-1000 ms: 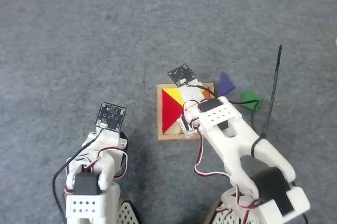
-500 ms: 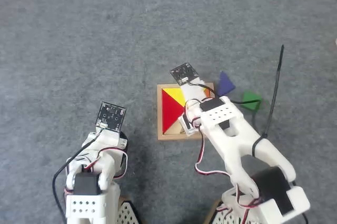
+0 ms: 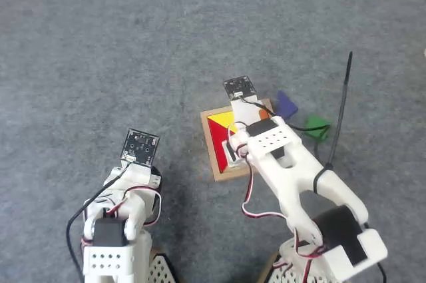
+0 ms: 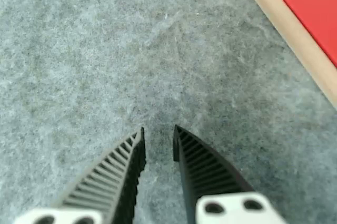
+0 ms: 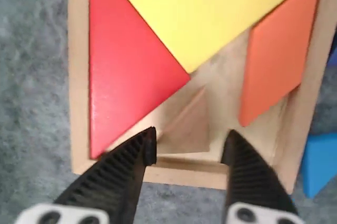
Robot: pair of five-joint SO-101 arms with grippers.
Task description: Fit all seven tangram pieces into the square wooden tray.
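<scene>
The square wooden tray (image 3: 210, 146) lies skewed at mid-table under my right arm (image 3: 273, 143). It holds a red triangle (image 5: 126, 76), a yellow triangle (image 5: 210, 8) and an orange parallelogram (image 5: 274, 60). A small wood-coloured triangle (image 5: 187, 129) rests near the tray's rim. My right gripper (image 5: 187, 153) is open, with a finger on either side of that triangle. A purple-blue piece (image 3: 285, 104) and a green piece (image 3: 318, 126) lie on the carpet beyond the tray. My left gripper (image 4: 158, 135) hovers over bare carpet with its fingers almost together and nothing between them. The tray's side edge is off to the right of it.
Grey carpet covers the table. A black cable (image 3: 343, 110) stands up to the right of the tray, close to the green piece. My left arm (image 3: 126, 203) is at the near left, well apart from the tray.
The tray has turned counter-clockwise and now sits skewed. My right gripper has shifted a little to the right and farther away over it. The left arm has not moved.
</scene>
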